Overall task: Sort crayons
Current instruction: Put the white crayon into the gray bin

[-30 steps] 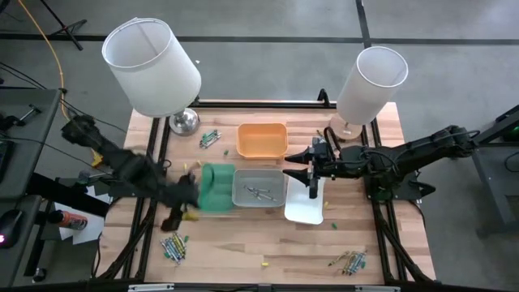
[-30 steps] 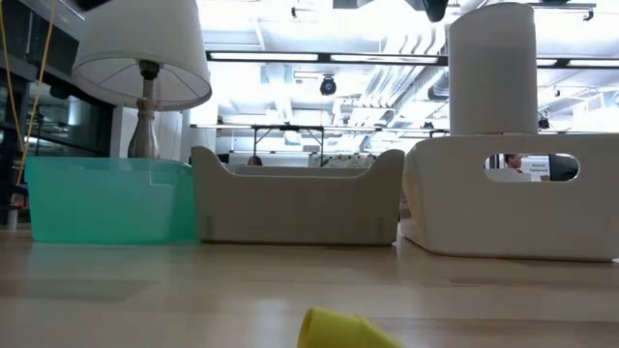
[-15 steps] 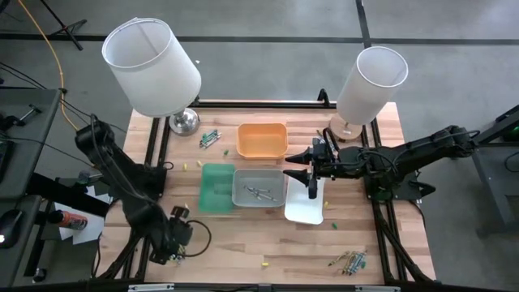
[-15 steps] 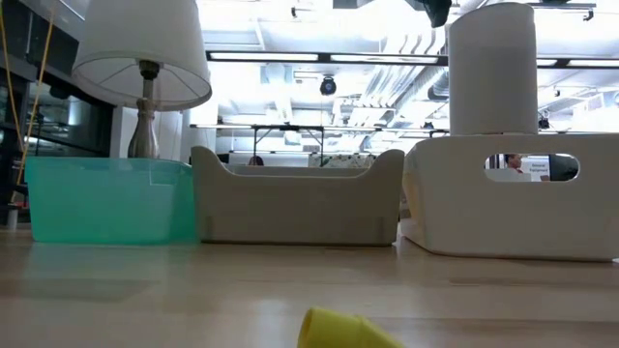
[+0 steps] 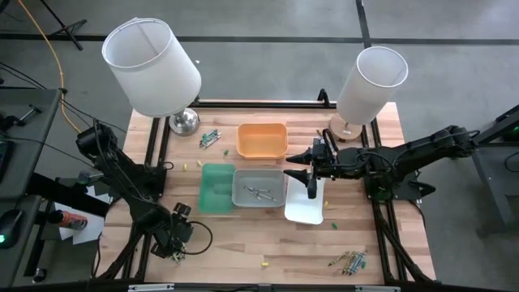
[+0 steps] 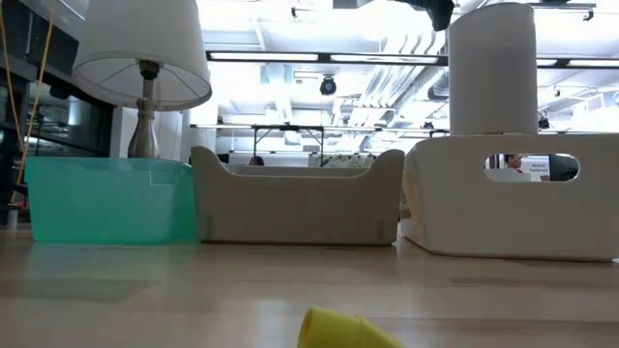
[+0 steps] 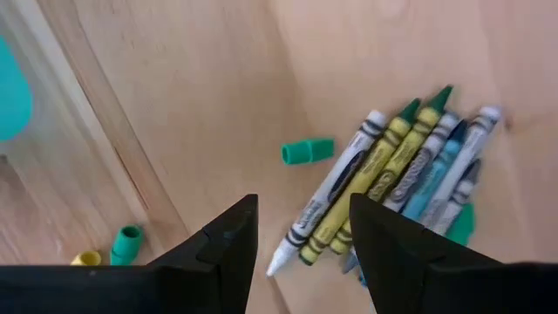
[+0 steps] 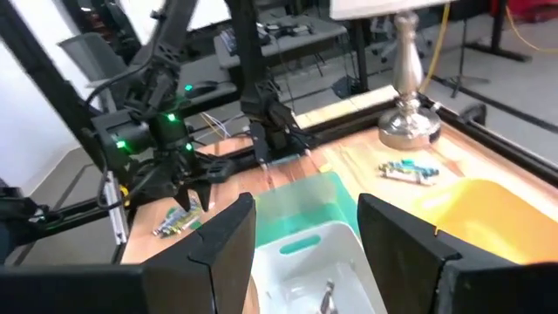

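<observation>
The light wooden table (image 5: 243,235) carries two lamps with white cylindrical shades: a large one (image 5: 151,57) at the far left and a smaller one (image 5: 371,81) at the far right. Four rectangular plastic trays sit mid-table: an orange tray (image 5: 262,139) farthest back, and nearer the front a green tray (image 5: 216,188), a grey tray (image 5: 258,188) and a white tray (image 5: 306,207) side by side.

The left gripper (image 5: 174,241) hangs over the near-left corner with its fingers wide apart, holding nothing. In the left wrist view a bundle of paper-wrapped stick crayons (image 7: 392,183) in green, yellow, white and blue lies just beyond the fingertips. Small hollow green and yellow plastic caps (image 7: 306,151) lie near the bundle.

The right gripper (image 5: 311,168) is stationed above the grey and white trays with its fingers spread and empty.

Other crayon groups lie as follows:
- a few inside the grey tray (image 5: 259,193);
- a cluster beside the large lamp's base (image 5: 210,139);
- a cluster at the near-right corner (image 5: 350,261).
</observation>
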Robot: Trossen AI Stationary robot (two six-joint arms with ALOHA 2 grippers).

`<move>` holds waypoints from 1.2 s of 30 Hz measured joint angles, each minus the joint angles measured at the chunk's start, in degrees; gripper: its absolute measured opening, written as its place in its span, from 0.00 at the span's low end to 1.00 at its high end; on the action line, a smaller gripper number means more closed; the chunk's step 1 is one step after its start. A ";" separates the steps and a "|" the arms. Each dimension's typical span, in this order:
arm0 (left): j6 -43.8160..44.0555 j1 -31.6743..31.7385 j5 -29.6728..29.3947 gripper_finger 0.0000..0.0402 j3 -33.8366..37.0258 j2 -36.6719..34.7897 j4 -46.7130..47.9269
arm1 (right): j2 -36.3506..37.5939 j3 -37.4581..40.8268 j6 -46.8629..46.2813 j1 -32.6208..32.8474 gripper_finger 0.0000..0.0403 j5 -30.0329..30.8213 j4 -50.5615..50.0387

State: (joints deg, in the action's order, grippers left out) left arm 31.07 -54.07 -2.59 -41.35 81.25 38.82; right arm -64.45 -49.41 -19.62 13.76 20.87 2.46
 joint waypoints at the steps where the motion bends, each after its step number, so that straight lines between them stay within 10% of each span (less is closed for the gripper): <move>1: -0.45 -0.01 0.01 0.42 0.45 0.00 -0.09 | 0.00 0.00 -0.83 0.00 0.49 0.26 -0.55; 36: -13.89 0.06 0.19 0.42 2.21 0.00 -4.49 | 0.00 0.00 -2.88 0.00 0.49 0.41 -2.07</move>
State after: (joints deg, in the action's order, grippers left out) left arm 17.18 -54.02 -2.40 -39.13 81.25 34.33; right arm -64.45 -49.41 -22.50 13.76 21.28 0.38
